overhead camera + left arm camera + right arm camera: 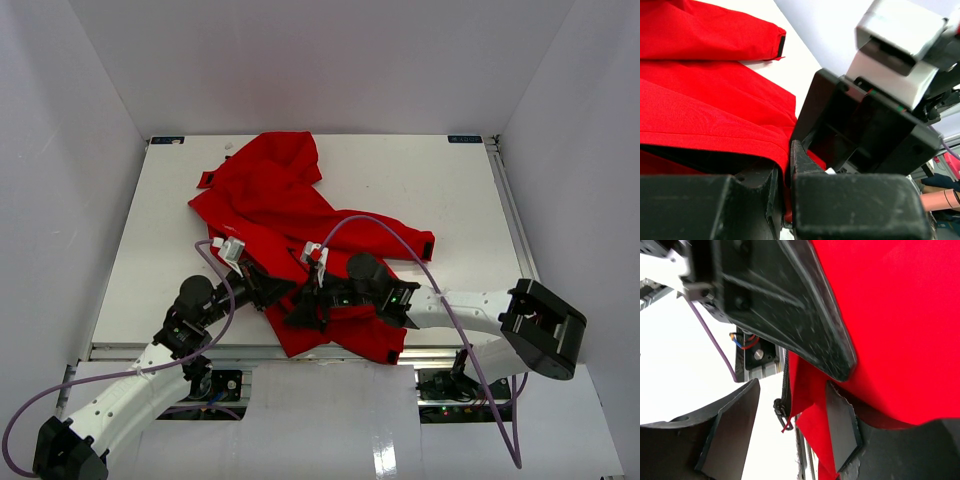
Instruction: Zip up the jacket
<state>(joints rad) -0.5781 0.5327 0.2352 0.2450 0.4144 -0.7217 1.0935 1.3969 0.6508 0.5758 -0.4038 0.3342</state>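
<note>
The jacket lies crumpled across the middle of the table, running from the upper centre of the top view down to the lower centre. Its hem reaches close to the table's near edge. The left gripper is pinched together on a fold of the red front edge, with only a thin line of fabric showing between its fingers. The right gripper stands apart and holds nothing. The zipper pull hangs in the gap between its pads, below a short run of zipper teeth. Judged step: the hem is anchored and the pull is about to be grasped; the zipping itself has not begun. The next move calls for the right fingers to close squarely on the small pull without catching the red flap just beside it, then to draw it along the track while the left side keeps tension. The two wrists sit almost touching in the lower centre of the top view, so clearance between them is poor. Open table lies to the upper right. The purple cable arches over the garment there, and the bunched cloth may not offer a straight track.
</note>
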